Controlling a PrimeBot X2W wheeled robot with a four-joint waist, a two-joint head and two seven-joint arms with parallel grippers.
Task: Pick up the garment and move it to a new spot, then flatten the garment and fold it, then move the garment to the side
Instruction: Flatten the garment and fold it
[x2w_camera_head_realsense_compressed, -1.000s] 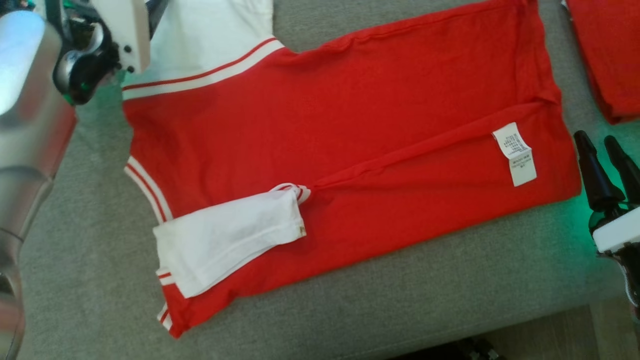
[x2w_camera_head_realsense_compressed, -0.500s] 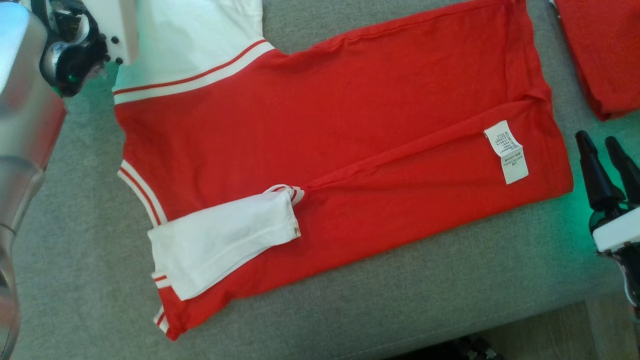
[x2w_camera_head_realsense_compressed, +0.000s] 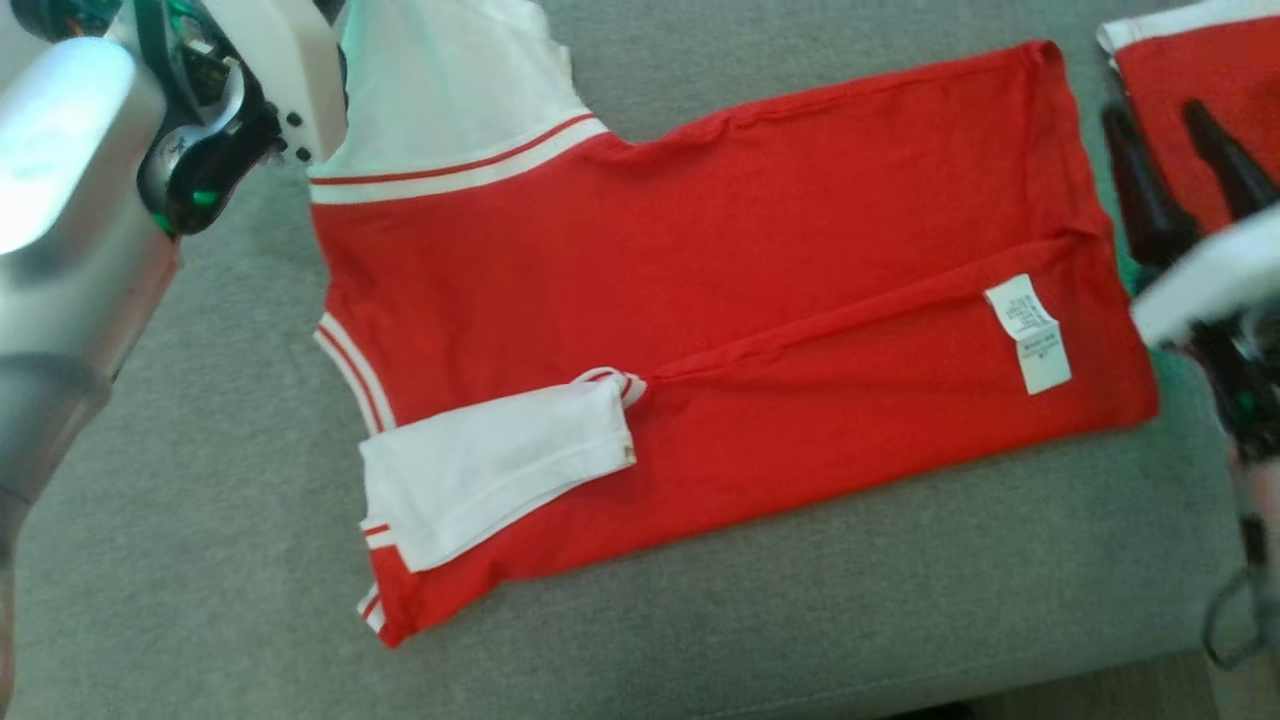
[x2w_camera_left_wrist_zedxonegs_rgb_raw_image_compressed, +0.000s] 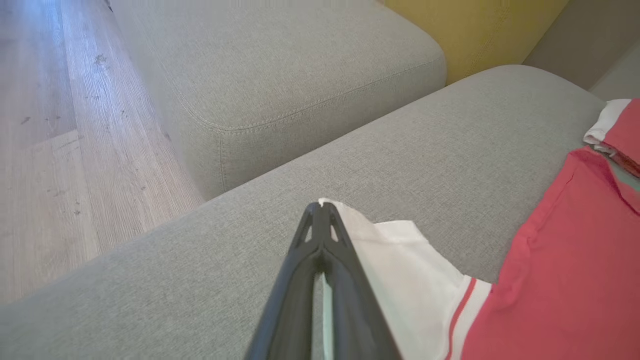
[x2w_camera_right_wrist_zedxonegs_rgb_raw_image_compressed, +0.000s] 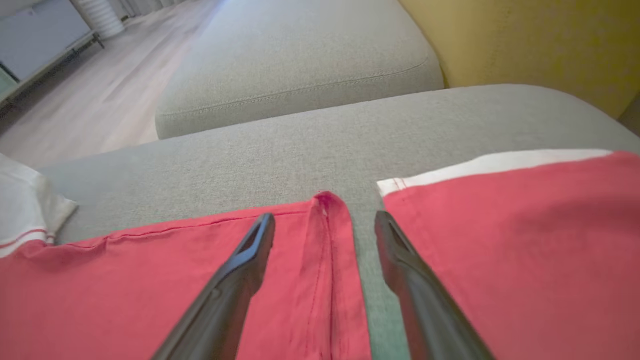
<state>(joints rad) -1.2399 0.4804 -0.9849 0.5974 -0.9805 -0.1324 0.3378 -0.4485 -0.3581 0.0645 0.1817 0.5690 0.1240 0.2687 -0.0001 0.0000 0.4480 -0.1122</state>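
1. While the red shirt (x2w_camera_head_realsense_compressed: 720, 260) lies spread over the grey sofa cushion (x2w_camera_head_realsense_compressed: 200, 520) in the head view, it is not yet flat. A raised ridge runs from the folded-in near sleeve (x2w_camera_head_realsense_compressed: 490, 480) toward the care label (x2w_camera_head_realsense_compressed: 1030, 330). The right gripper (x2w_camera_head_realsense_compressed: 1158, 112), blurred, hangs with its jaws spread at the hem end. It sits between the shirt and a second red garment (x2w_camera_head_realsense_compressed: 1240, 70).
2. Seen from the left wrist, the left gripper (x2w_camera_left_wrist_zedxonegs_rgb_raw_image_compressed: 320, 207) has its jaws pressed together, pinching the outer edge of the far white sleeve (x2w_camera_left_wrist_zedxonegs_rgb_raw_image_compressed: 400, 260). This sleeve likely wants drawing outward, low over the cushion and away from the red body. The pull should be gentle enough that the whole shirt does not slide.
3. Seen from the right wrist, the open jaws straddle the hem corner (x2w_camera_right_wrist_zedxonegs_rgb_raw_image_compressed: 327, 200); whether they touch cloth cannot be told. The second red garment lies just beside the right-hand finger, so it could be caught by mistake. A good grasp would probably come down on the corner alone and close on both layers. It would then pull against the left arm, so the ridge stretches out.
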